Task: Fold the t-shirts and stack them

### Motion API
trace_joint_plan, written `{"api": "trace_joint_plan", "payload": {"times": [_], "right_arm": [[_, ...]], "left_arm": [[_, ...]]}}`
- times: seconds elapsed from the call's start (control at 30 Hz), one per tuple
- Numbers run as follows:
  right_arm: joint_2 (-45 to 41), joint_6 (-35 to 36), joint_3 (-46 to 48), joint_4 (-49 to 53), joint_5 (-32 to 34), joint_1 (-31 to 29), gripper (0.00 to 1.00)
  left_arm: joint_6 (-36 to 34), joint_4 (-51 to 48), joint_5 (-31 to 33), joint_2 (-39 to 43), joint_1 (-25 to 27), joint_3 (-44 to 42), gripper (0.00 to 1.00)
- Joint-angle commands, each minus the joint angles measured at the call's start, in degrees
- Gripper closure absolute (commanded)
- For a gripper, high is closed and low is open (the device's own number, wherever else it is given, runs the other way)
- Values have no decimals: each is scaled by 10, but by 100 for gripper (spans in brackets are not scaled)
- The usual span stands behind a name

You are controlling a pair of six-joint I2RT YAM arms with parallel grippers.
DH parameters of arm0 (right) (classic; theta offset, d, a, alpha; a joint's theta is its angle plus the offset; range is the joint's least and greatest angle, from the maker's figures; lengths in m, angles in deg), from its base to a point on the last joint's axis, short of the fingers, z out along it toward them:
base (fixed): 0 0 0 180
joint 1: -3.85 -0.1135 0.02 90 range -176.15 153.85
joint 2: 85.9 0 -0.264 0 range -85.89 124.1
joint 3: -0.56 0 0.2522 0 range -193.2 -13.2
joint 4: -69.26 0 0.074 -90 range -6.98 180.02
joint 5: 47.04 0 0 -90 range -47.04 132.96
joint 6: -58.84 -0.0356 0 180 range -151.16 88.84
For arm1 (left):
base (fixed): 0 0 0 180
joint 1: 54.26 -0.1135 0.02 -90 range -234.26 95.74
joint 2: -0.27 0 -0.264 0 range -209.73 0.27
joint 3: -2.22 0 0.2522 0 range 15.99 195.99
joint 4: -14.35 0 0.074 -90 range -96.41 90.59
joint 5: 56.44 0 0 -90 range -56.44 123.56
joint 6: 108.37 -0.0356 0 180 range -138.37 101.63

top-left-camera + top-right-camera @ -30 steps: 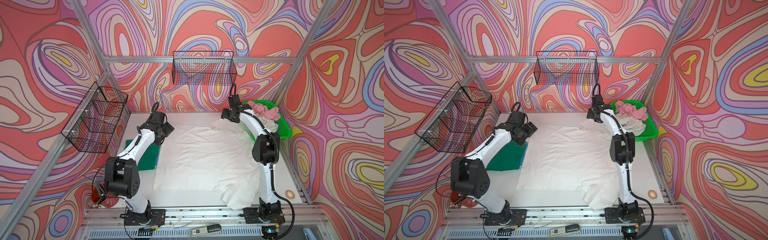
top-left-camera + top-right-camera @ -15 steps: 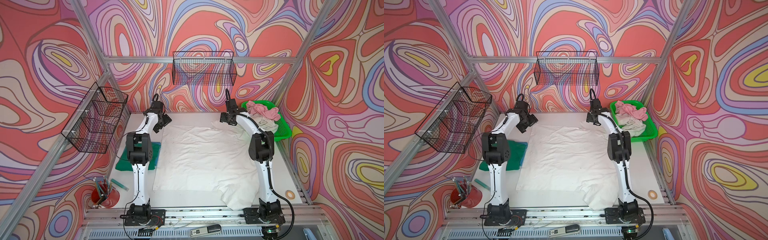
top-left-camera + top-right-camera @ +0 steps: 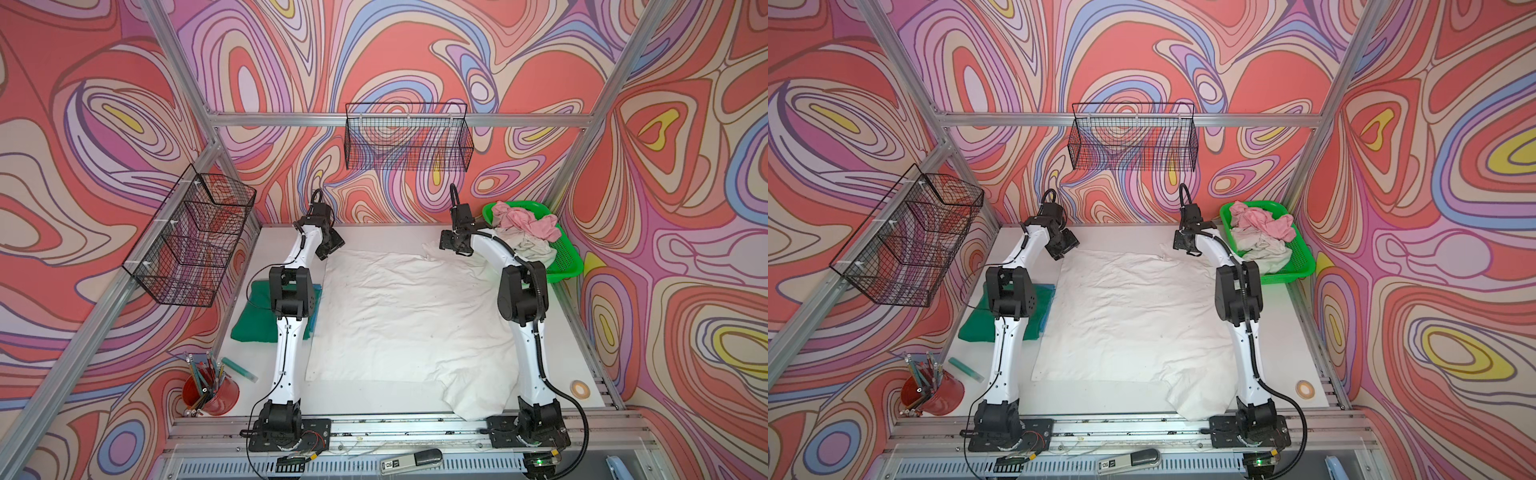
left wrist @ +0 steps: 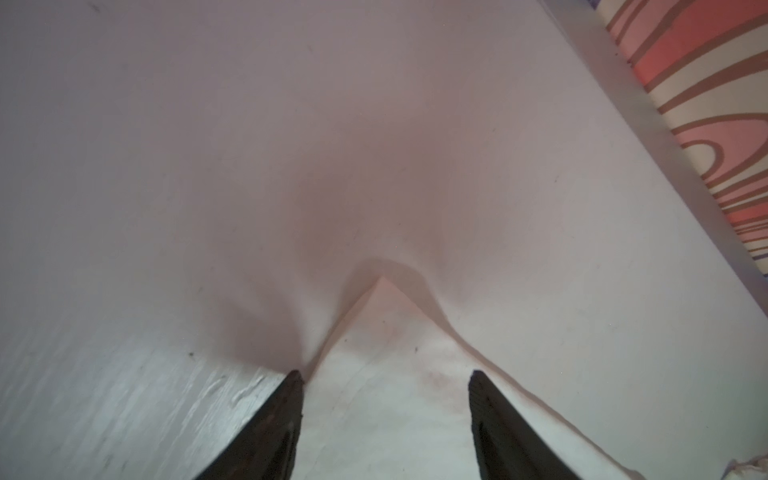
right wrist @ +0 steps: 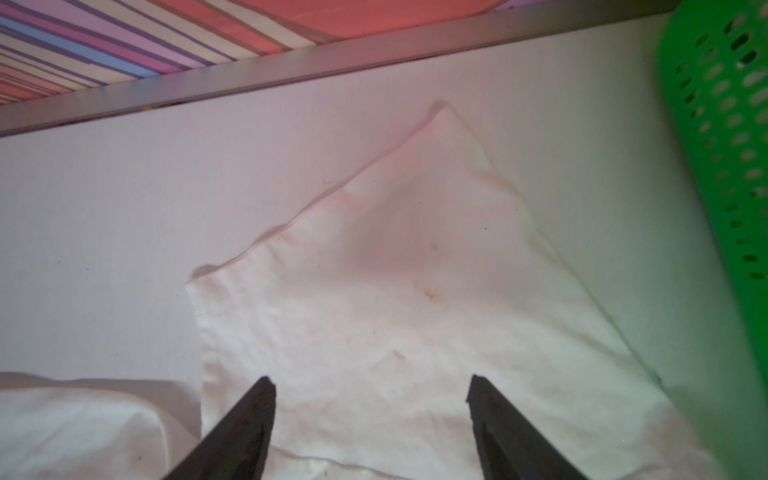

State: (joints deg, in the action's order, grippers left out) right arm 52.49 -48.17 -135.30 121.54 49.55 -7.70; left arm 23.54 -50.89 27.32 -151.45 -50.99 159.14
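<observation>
Left claw (image 4: 386, 374): jaws apart, straddling the pointed far-left corner of the white t-shirt (image 3: 411, 316); nothing pinched yet.
Right claw (image 5: 370, 380): jaws spread too, over the far-right corner, beside the green basket (image 5: 723, 166).
Lie: shirt flat between my arms, long axis running left to right.
Cloth: thin, limp, creased; bunched at near right.
Others: dark green t-shirt (image 3: 253, 316) folded at left; pink t-shirt (image 3: 528, 220) crumpled in the basket.

white t-shirt (image 3: 407, 316); dark green t-shirt (image 3: 251, 320); pink t-shirt (image 3: 528, 222); bright green basket (image 3: 568, 259)
</observation>
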Motion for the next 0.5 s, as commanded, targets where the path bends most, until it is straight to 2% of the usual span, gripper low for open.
{"api": "trace_joint_plan", "payload": {"times": [0.0,0.13,0.3,0.47], "right_arm": [[-26,5,1,-20,-9,0,23],[-28,4,0,-25,-12,0,23],[-33,1,6,-30,-14,0,23],[-42,-4,17,-37,-24,0,23]], "left_arm": [[-12,-21,-5,-19,-5,20,41],[-25,-20,8,-31,-5,36,44],[-48,-22,24,-30,-5,39,29],[-105,-13,81,-6,4,18,27]]}}
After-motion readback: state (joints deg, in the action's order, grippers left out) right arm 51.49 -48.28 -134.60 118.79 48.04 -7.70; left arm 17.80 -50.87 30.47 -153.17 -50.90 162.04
